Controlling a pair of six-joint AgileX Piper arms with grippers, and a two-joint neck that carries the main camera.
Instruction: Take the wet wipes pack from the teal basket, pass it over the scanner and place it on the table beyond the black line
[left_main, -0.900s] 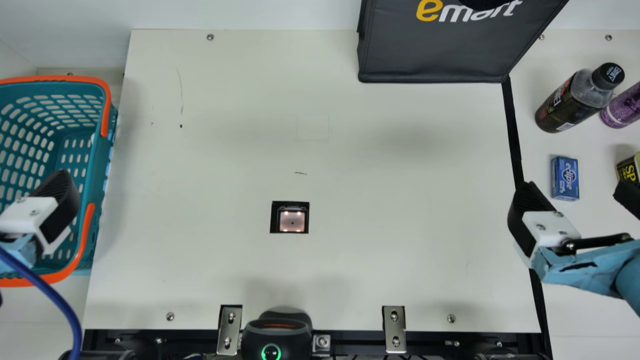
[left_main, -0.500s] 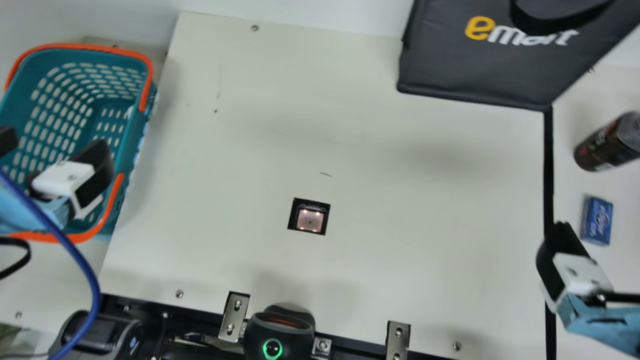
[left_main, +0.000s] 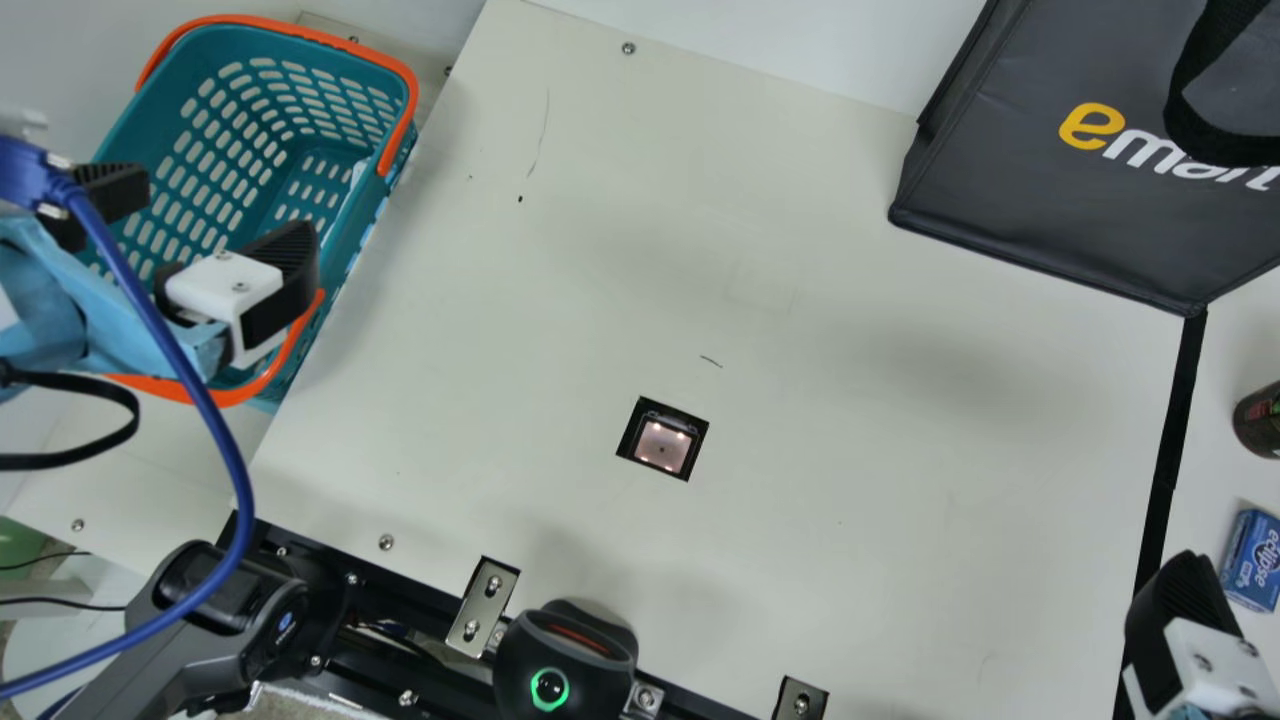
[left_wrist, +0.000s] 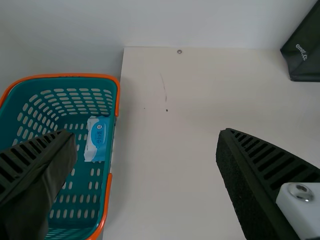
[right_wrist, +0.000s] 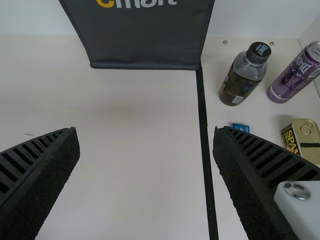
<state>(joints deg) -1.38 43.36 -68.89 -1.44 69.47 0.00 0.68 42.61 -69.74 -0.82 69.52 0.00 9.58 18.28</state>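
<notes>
My left gripper (left_main: 215, 225) hangs open above the teal basket (left_main: 345, 235) in the main view, nothing between its fingers. My left gripper (left_wrist: 145, 150) has widely parted fingers in its wrist view. There the blue and white wet wipes pack (left_wrist: 97, 139) lies inside the basket (left_wrist: 114, 131), against the side nearest the table. At the main view's lower right corner is part of my right gripper (left_main: 1190, 640); in its wrist view the right gripper (right_wrist: 146, 150) stands open and empty. The scanner (left_main: 663, 440) is set into the table, left of the black line (left_main: 1170, 450).
A black bag (left_main: 1050, 190) stands at the table's far side. Beyond the line are a dark bottle (right_wrist: 243, 75), a purple can (right_wrist: 296, 72), a yellow tin (right_wrist: 305, 137) and a small blue box (left_main: 1252, 560). A handheld scanner (left_main: 565, 660) sits at the near edge.
The camera on the neck has turned, bringing the basket and left arm further into the main view and pushing the right-hand items toward its edge. Both grippers remain open.
</notes>
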